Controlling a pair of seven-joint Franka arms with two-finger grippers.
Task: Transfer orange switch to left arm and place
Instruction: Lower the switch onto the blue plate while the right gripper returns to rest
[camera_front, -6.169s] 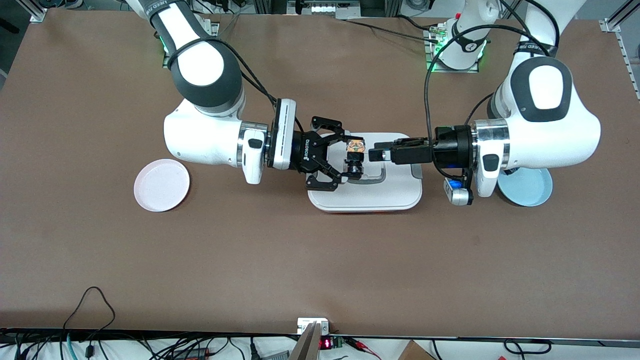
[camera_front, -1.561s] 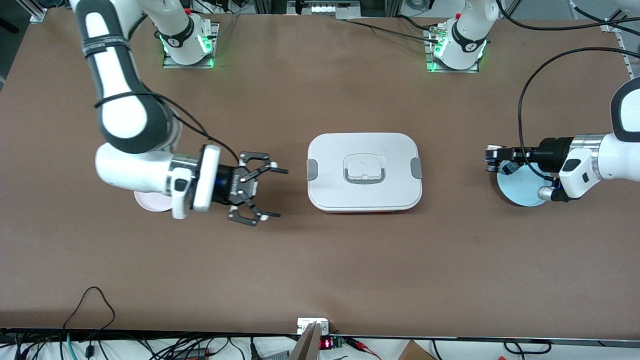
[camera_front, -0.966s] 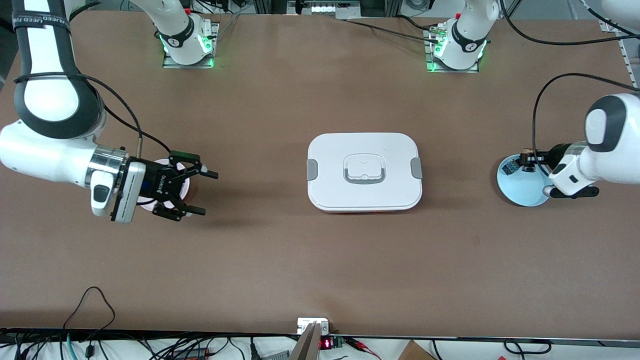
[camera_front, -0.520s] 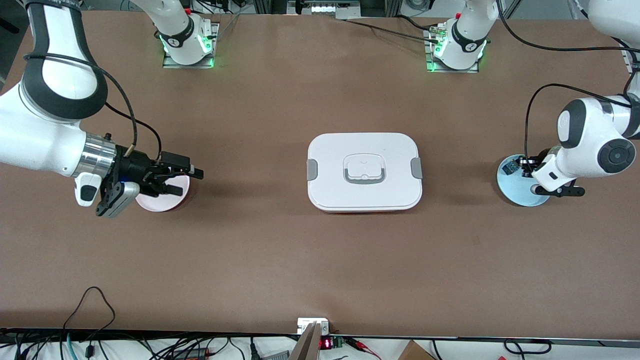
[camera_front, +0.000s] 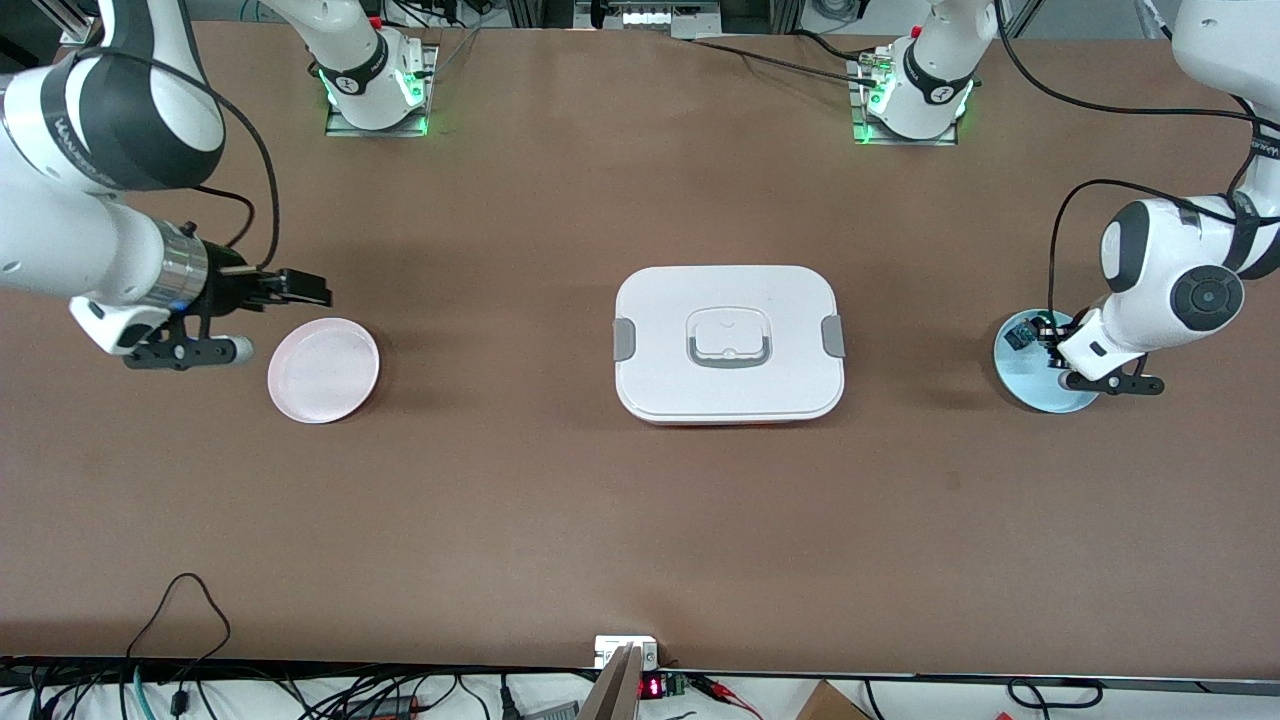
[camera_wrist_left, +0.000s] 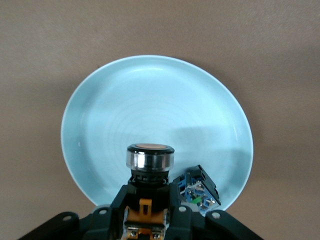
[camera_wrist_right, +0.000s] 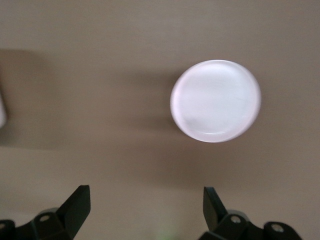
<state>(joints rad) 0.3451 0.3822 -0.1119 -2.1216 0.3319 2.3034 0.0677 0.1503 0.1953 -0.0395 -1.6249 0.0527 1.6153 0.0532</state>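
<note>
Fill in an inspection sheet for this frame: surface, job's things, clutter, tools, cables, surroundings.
Surface: brown table, no spills seen.
Job's things: switch held over the blue plate; box mid-table, lid on.
Clutter: pink plate toward the right arm's end; black-and-blue component on the blue plate's rim area.
Tools: left tool shut on the switch; right tool open, above bare table beside the pink plate.
Cables: loose loop at the table's near edge.
Surroundings: electronics along the near edge.
</note>
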